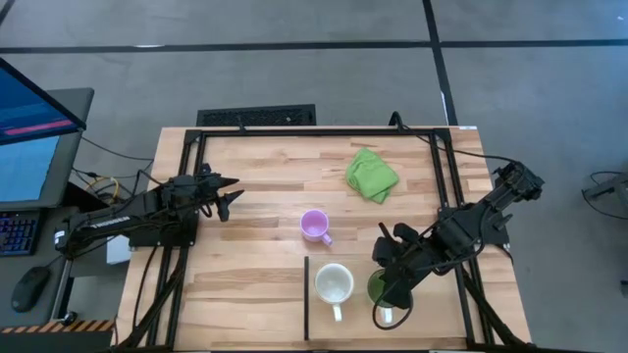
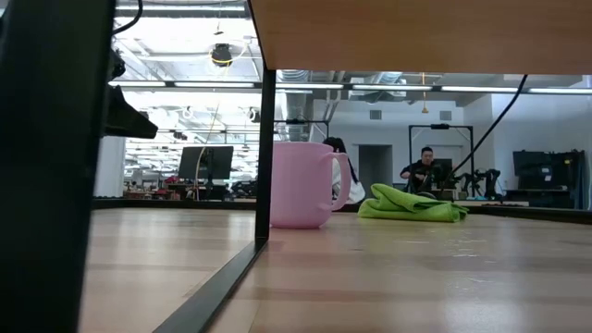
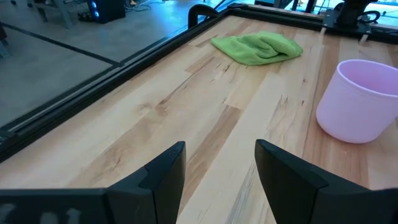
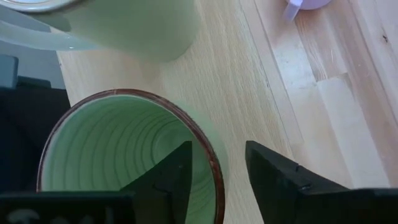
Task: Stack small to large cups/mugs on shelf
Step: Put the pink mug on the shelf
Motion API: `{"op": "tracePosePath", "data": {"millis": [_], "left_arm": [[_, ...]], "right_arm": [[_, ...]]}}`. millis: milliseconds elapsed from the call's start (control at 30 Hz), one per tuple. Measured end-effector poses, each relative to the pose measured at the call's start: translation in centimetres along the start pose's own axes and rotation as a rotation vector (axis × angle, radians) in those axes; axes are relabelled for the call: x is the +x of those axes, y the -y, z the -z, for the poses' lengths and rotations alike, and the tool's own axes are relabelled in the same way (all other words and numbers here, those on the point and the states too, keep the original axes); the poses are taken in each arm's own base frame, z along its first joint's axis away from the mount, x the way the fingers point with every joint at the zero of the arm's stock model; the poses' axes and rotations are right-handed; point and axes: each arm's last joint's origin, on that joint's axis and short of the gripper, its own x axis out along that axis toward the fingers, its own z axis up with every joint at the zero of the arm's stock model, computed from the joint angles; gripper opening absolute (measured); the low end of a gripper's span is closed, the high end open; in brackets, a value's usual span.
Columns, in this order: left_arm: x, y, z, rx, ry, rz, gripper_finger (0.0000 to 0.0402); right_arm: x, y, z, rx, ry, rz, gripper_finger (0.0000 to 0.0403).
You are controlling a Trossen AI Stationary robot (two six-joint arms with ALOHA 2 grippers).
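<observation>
The right gripper [image 1: 386, 285] straddles the green mug's [image 4: 124, 155] rim beside the white mug [image 1: 334, 285], jaws parted (one finger inside). The left gripper [image 1: 232, 193] waits released, well apart from the purple mug [image 1: 315, 226].

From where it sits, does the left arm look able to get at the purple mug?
Probably yes. The left gripper is open and points toward the purple mug, with only bare tabletop between them; the green cloth lies off to the side.

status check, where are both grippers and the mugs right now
Right gripper straddling green mug rim, jaws apart, beside white mug. Left gripper open, idle at table's left. Purple mug mid-table, untouched. Green cloth farther back, clear of mugs.
</observation>
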Motion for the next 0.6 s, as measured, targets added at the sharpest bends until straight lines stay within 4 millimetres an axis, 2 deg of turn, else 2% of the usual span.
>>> {"op": "tracePosePath", "data": {"millis": [600], "left_arm": [[0.0, 0.0, 0.5, -0.019, -0.054, 0.022, 0.0185]], "right_arm": [[-1.6, 0.6, 0.2, 0.006, 0.026, -0.038, 0.0181]]}}
